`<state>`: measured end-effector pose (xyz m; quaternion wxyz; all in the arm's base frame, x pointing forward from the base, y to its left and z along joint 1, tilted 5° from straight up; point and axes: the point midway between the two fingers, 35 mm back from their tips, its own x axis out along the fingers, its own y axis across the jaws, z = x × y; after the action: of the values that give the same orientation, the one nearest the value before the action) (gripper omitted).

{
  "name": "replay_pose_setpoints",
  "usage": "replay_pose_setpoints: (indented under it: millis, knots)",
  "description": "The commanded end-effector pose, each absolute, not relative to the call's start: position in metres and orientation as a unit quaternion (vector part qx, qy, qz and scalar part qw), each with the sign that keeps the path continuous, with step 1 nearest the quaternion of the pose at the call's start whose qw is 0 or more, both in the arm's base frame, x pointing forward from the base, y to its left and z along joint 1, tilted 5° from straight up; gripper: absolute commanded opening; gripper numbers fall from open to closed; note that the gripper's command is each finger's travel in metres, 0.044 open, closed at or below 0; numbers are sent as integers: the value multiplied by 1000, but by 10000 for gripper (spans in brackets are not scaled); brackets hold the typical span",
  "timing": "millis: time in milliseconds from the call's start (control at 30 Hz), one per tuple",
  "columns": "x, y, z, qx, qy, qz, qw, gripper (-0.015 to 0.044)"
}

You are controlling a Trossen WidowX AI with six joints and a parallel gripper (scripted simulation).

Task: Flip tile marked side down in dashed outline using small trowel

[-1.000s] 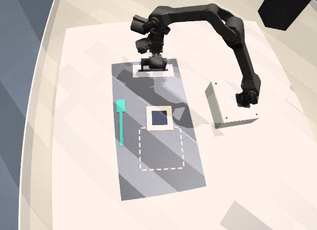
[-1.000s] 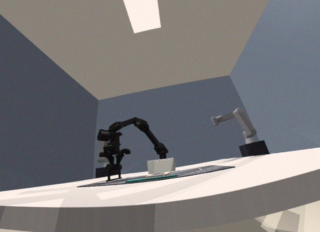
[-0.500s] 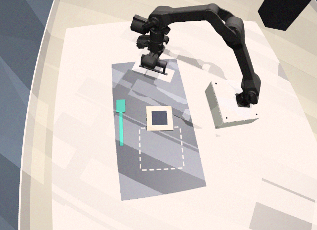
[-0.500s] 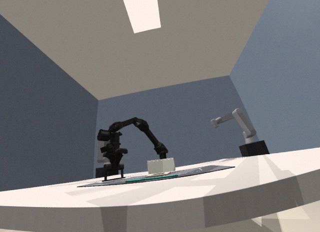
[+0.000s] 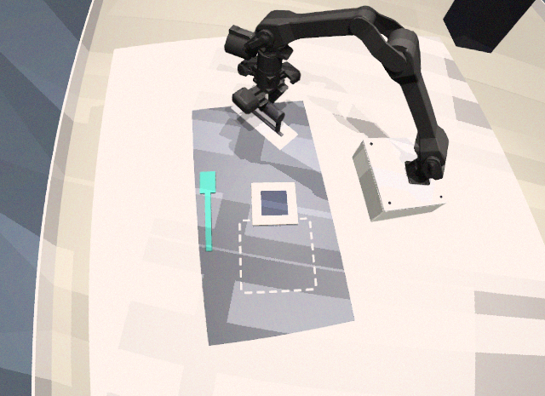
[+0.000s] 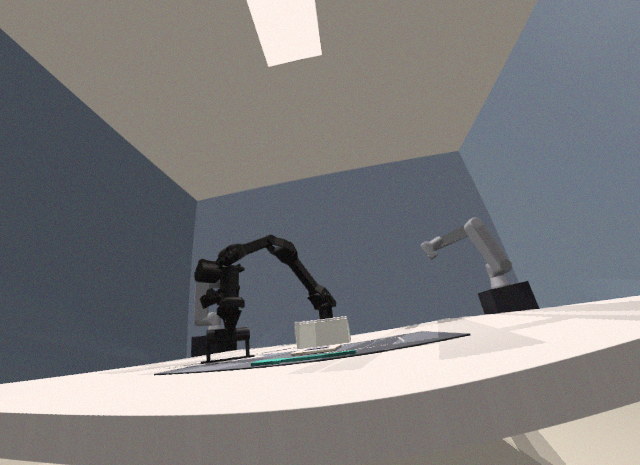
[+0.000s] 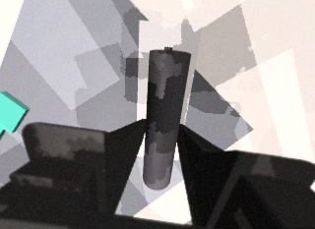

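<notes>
Tile [image 5: 274, 203] [image 6: 315, 350] lies flat near the centre of the frame in the top view, its pale border framing a dark square that faces up. Its lower edge overlaps the upper side of the dashed outline [image 5: 314, 268], and most of the tile sits above that outline, so it is neither turned over nor fully inside. The grey mat [image 5: 272, 314] [image 6: 413, 340] [image 7: 44, 52] runs beneath both, on a pale table [image 5: 145, 260] [image 6: 310, 393].

Left of the tile, a teal tool [image 5: 208, 215] [image 6: 305, 357] [image 7: 12, 111] with a square blade lies along the mat's left side, blade toward the top of the frame and apart from the tile.

Above the tile, near the mat's upper edge, is the black-handled trowel [image 5: 273, 111] [image 6: 227, 333] [image 7: 166, 116], set diagonally over its pale, flat plate. The gripper [image 5: 264, 102] [image 6: 229, 329] [image 7: 161, 125] is closed on its round handle, one finger on either side in the wrist view. Whether the plate touches the mat cannot be told.

The black arm [image 5: 325, 24] [image 6: 302, 274] arches across the upper part of the top view and down to a pale box [image 5: 409, 200] [image 6: 323, 332] right of the mat. In the exterior view, a light grey arm [image 6: 487, 246] stands on a black block [image 6: 509, 297] at the right.
</notes>
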<state>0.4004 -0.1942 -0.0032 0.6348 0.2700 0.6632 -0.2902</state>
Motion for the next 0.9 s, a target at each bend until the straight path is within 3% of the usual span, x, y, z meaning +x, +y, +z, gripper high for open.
replay_pose_setpoints:
  millis: [0,267,467,867]
  knots:
    - [400,-194,-5,311,645,-332,614,130]
    - [400,-194,-5,324,637,-346,607,130]
    - [400,-194,-5,324,637,-346,607,270]
    - [400,-194,-5,324,637,-346,607,270]
